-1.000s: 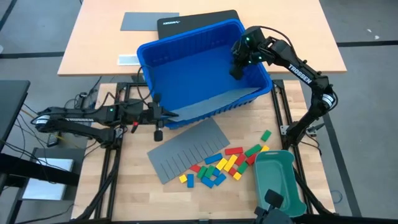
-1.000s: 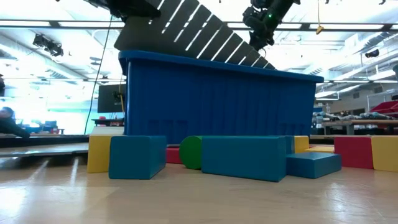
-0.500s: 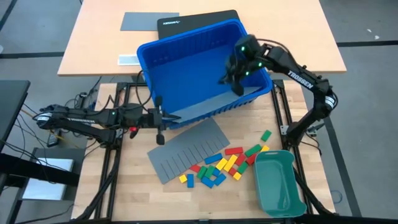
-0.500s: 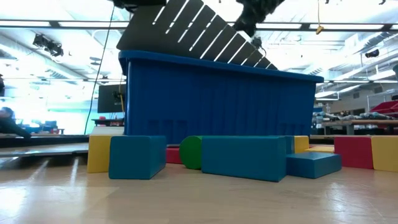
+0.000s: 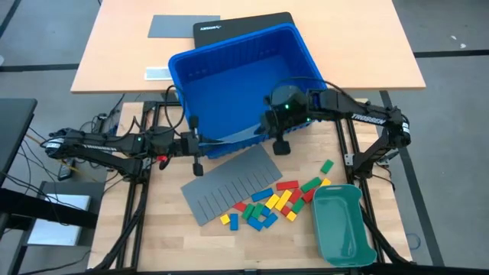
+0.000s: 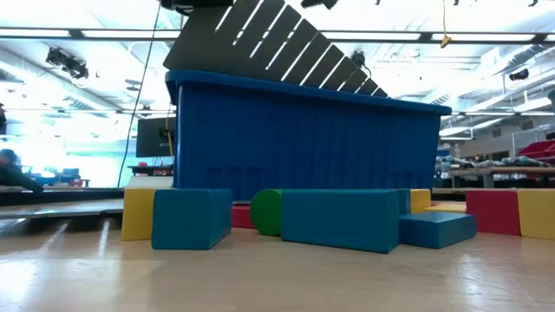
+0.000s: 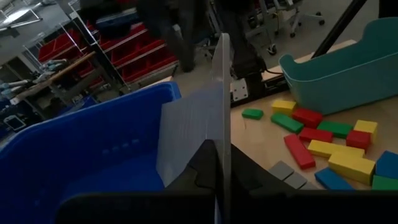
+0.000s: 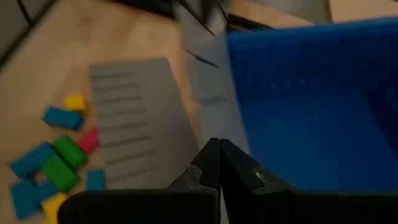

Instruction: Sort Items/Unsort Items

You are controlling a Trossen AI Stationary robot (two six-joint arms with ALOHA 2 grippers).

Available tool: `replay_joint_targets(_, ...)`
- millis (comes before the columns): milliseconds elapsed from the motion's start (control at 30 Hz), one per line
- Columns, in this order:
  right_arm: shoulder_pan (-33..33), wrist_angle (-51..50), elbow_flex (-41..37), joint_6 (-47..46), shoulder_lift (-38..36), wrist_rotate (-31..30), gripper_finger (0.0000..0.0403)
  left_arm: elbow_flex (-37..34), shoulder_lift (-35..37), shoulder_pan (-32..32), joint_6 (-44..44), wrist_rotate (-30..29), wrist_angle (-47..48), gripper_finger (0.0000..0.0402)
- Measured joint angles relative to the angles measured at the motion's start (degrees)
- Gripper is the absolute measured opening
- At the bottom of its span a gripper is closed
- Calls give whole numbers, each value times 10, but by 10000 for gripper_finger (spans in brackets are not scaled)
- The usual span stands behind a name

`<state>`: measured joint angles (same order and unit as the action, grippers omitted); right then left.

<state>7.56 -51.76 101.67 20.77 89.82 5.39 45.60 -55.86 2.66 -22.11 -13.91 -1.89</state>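
Since the earlier frame, the right gripper (image 5: pixel 280 145) has travelled from the far right corner of the blue bin (image 5: pixel 229 61) to the bin's near wall; its fingers are pressed together with nothing between them. The left gripper (image 5: pixel 195 145) sits at the bin's near-left corner, its fingers clamped on the edge of a thin grey sheet (image 7: pixel 193 134) that stands on edge, leaning into the bin.

White lettering "TROSSEN" runs along the right arm (image 5: pixel 364 118). A black pad (image 5: pixel 244 24) behind the bin carries a small white logo, unreadable.

The blocks (image 5: pixel 271 202) lie in a loose cluster on the table (image 5: pixel 153 229), between the flat grey slotted divider (image 5: pixel 229 183) and the teal tray (image 5: pixel 342 223). Their long axes point in mixed directions, many of them diagonal.
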Motion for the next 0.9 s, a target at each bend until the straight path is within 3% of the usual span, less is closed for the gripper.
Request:
replay_joint_targets(167,-26,34,-20,-21,-1,-25,28,0,0,0,0,-2,-1,8)
replay_joint_targets(333,-45,86,-61,8,0,-115,77,0,0,0,-1,-2,-1,7)
replay_joint_targets(533,-46,144,-98,18,1,-117,121,0,0,0,-1,-10,-13,6)
replay_joint_targets(633,-46,151,-105,15,8,-134,112,0,0,0,-1,-10,-16,6)
replay_joint_targets(800,-37,144,-109,32,28,-141,23,0,0,0,-2,-11,-18,7)
replay_joint_targets(900,-24,149,-120,34,32,-133,12,3,4,0,-2,-16,-3,8)
